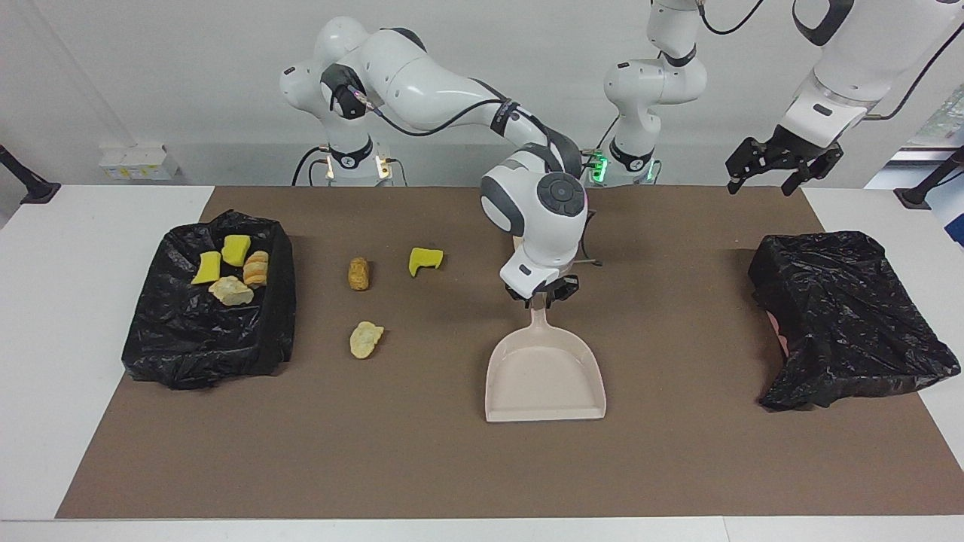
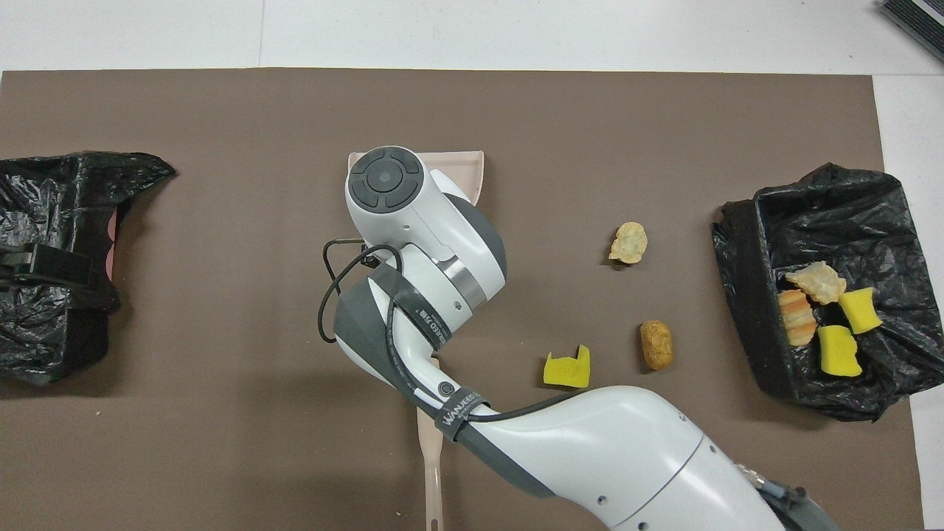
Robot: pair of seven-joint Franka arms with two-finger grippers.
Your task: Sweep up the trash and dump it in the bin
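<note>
Now right gripper [image 1: 540, 298] at dustpan [image 1: 545, 374] handle, grip cannot be told. Left gripper [image 1: 777, 160] waits, jaws open. Three trash pieces [image 1: 366, 339] loose on mat.

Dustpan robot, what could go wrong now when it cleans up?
The right gripper is at the very end of the dustpan handle, so the pan might twist or slip. Three trash pieces lie beside the pan, not in front of its mouth, so a sweep could scatter them instead of reaching the bin.
</note>
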